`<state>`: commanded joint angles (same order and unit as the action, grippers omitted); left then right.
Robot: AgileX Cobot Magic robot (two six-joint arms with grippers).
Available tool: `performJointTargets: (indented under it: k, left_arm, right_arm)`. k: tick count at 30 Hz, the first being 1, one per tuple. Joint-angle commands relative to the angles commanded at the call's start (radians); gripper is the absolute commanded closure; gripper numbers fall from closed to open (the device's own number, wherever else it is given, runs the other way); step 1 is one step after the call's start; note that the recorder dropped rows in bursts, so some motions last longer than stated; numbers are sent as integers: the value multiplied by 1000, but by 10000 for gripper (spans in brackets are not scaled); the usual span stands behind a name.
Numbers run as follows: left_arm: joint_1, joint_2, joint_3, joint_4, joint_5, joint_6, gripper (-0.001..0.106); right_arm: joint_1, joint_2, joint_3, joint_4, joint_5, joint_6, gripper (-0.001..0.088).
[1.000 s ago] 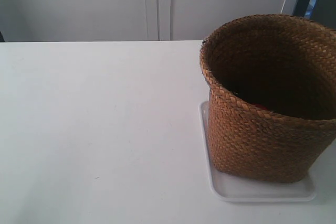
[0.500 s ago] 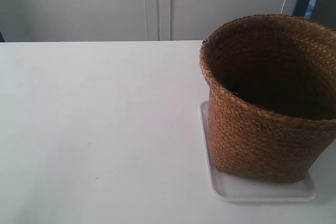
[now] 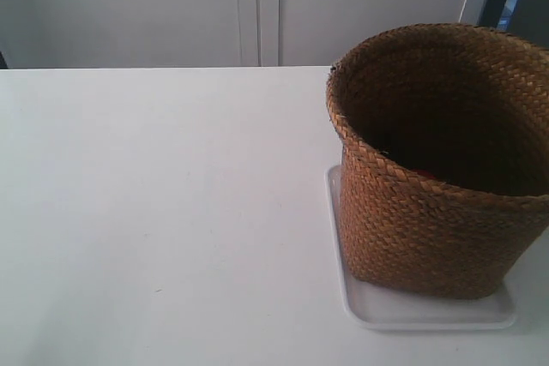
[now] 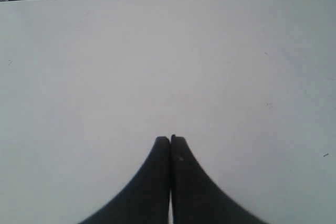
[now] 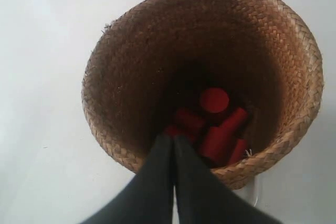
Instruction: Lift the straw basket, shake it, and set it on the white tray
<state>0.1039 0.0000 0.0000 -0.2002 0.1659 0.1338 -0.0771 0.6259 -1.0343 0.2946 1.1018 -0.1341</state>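
Observation:
The brown woven straw basket [image 3: 437, 169] stands upright on the white tray [image 3: 412, 313] at the exterior view's right. Neither arm shows in that view. Seen from above in the right wrist view, the straw basket [image 5: 131, 51] holds several red cylinders [image 5: 215, 124] at its dark bottom. My right gripper [image 5: 174, 138] hangs above the basket's rim with its black fingers pressed together and nothing between them. My left gripper [image 4: 170, 138] is shut too, over bare white table, with no task object near it.
The white table [image 3: 154, 212] stretches across the exterior view's left and middle. A pale wall or cabinet front [image 3: 257, 6] runs behind the table's far edge. A sliver of the tray's rim [image 5: 255, 195] shows beside the basket in the right wrist view.

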Motion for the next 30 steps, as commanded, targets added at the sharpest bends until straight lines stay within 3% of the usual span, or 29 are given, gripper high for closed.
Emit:
performJointTargets:
  k: [3, 5, 7, 13, 15, 18, 20, 22, 30]
  left_arm:
    - [0, 0, 0, 0, 0, 0, 1053]
    - [0, 0, 0, 0, 0, 0, 1053]
    - [0, 0, 0, 0, 0, 0, 1053]
    - [0, 0, 0, 0, 0, 0, 1053]
    - [0, 0, 0, 0, 0, 0, 1053]
    - [0, 0, 0, 0, 0, 0, 1053]
    - [0, 0, 0, 0, 0, 0, 1053]
    - [0, 0, 0, 0, 0, 0, 1053]
    - [0, 0, 0, 0, 0, 0, 1053]
  right_arm:
    - [0, 0, 4, -27, -7, -24, 868]
    - [0, -10, 48, -54, -91, -83, 868]
    - [-4, -83, 180, -65, -313, -109, 868]
    - [-4, -361, 665, -67, -785, -131, 868]
    - [-4, -439, 809, -67, -880, -131, 868]
    - [-4, -561, 987, -67, -901, -139, 868]
    - [-4, -622, 1034, -67, -899, -139, 868]
    - [-4, -626, 1034, -84, -813, -160, 868]
    - [-4, -626, 1034, -111, -741, -157, 868]
